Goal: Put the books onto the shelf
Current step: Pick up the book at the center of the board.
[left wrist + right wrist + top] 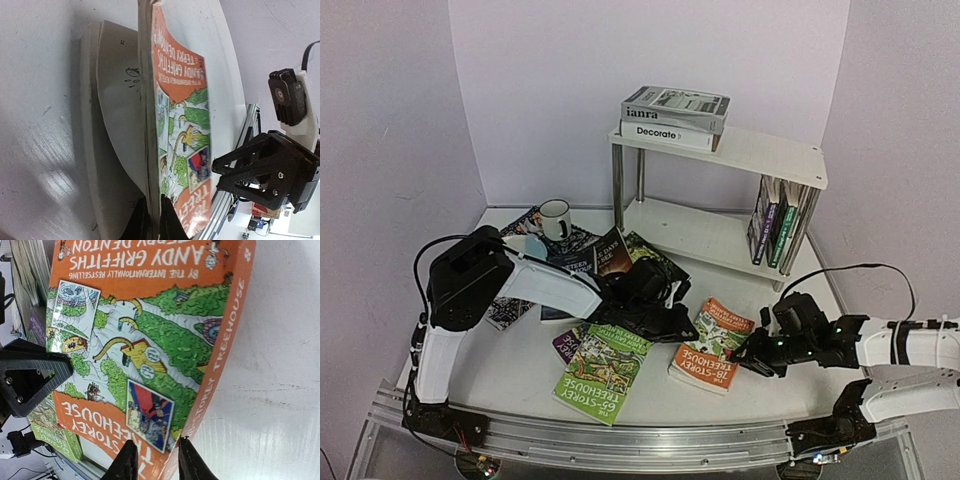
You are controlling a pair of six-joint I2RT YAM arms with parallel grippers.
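Within right pincer (157,444): orange book (150,340) corner, not clamped.

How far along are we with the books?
Done: two books stacked on the shelf top, upright books on its lower tier. In hand: left hand clamps the orange book, right hand straddles its spine. Left: green book and the pile behind it.

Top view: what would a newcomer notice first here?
The orange Treehouse book lying front centre draws the eye: the left tool pinches its edge, while the right tool straddles its spine corner. Behind, the white shelf carries two stacked books on top and upright books below.
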